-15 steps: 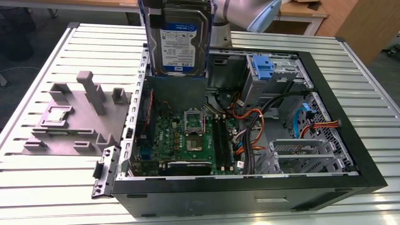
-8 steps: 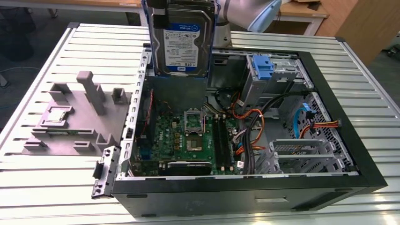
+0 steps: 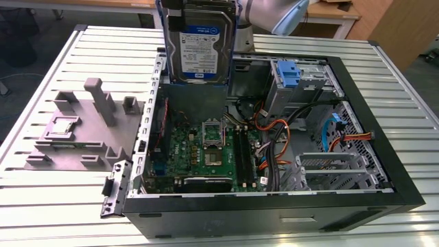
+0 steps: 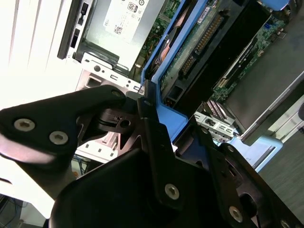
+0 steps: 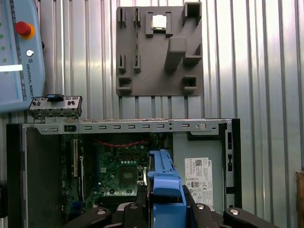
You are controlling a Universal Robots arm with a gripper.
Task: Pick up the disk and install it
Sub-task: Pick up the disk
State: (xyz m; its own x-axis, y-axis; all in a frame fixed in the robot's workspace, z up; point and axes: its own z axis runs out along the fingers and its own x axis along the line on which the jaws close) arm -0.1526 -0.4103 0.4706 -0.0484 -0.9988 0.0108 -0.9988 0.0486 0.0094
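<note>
The disk (image 3: 199, 43), a silver-grey drive with a blue-and-white label and blue side rails, hangs upright above the back of the open computer case (image 3: 404, 190), clear of the parts inside. My gripper (image 5: 166, 204) is shut on the disk's blue rail (image 5: 164, 183), with a black finger on each side. In the second wrist view the gripper (image 4: 159, 121) clamps that same rail, and the disk's connector end points up toward the gripper.
Inside the case lie the motherboard (image 3: 205, 149), orange and black cables (image 3: 278, 139), a metal drive cage (image 3: 332, 170), a blue bracket (image 3: 289, 74) and a power-supply box (image 5: 197, 173). A grey fixture (image 3: 82, 128) and a teach pendant (image 5: 19, 52) rest on the slatted table.
</note>
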